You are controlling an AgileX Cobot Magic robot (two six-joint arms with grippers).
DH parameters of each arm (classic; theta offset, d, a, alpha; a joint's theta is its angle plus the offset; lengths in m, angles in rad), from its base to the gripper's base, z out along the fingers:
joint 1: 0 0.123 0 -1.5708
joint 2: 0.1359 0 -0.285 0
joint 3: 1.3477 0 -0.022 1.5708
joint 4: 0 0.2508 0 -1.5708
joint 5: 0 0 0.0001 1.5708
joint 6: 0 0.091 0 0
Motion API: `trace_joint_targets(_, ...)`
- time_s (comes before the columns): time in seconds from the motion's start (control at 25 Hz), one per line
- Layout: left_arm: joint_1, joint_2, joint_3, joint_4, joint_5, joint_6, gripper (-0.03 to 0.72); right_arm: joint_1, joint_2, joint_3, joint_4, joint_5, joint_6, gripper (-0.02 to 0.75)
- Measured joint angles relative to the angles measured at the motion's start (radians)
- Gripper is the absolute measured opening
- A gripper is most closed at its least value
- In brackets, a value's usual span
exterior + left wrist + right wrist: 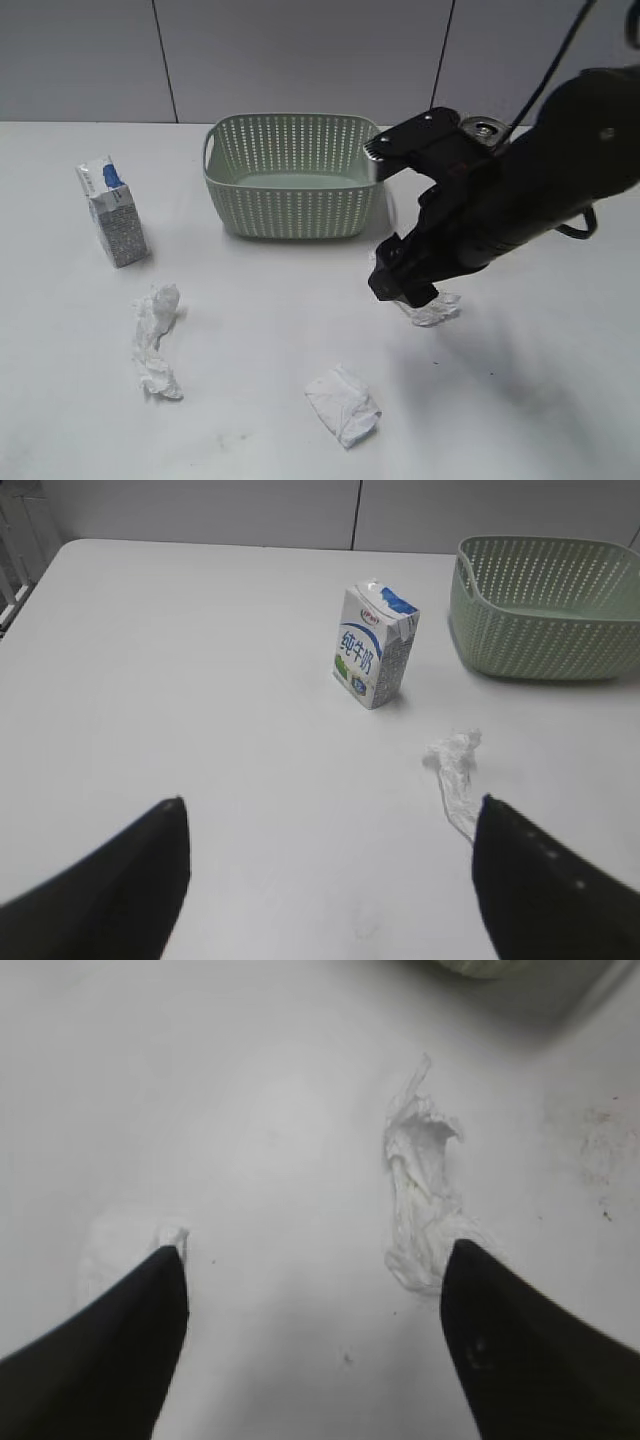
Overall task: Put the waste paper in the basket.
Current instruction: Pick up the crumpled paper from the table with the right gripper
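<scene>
Three crumpled white waste paper wads lie on the white table: an elongated one [155, 340] at the left, a squarish one [342, 403] at the front, and one [437, 309] partly under my right arm. The pale green basket [290, 208] stands at the back and looks empty. My right gripper [402, 285] is open and empty, low over the table. In the right wrist view the open jaws [315, 1255] have the wad under my right arm just ahead of the right finger. My left gripper [330, 810] is open and empty, with a wad [455, 765] ahead of its right finger.
A white-and-blue carton [113, 212] stands left of the basket and also shows in the left wrist view [375, 645], as does the basket [545, 610]. A metal can top [487, 127] peeks out behind my right arm. Another white wad [115, 1245] lies by the right gripper's left finger.
</scene>
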Motion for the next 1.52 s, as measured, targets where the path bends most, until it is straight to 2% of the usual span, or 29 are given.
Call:
trace_joint_targets(0.24, 0.0, 0.0, 0.0, 0.0, -0.001, 0.0, 0.636, 0.0, 0.176, -0.088, -0.062, -0.006, 0.032, 0.594)
trace_joint_targets(0.48, 0.0, 0.0, 0.0, 0.0, -0.001, 0.0, 0.619, -0.005, 0.257, -0.109, -0.186, -0.044, 0.156, 0.594)
trace_joint_targets(1.0, 0.0, 0.0, 0.0, 0.0, -0.001, 0.0, 0.594, -0.036, 0.326, -0.112, -0.186, -0.124, 0.248, 0.582)
trace_joint_targets(1.28, 0.0, 0.0, 0.0, 0.0, -0.001, 0.0, 0.591, -0.036, 0.326, -0.112, -0.173, -0.128, 0.249, 0.464)
trace_joint_targets(1.4, 0.0, 0.0, 0.0, 0.0, -0.001, 0.0, 0.591, -0.036, 0.326, -0.112, -0.157, -0.128, 0.249, 0.365)
trace_joint_targets(1.52, 0.0, 0.0, 0.0, 0.0, -0.001, 0.0, 0.591, -0.036, 0.327, -0.112, -0.154, -0.122, 0.249, 0.232)
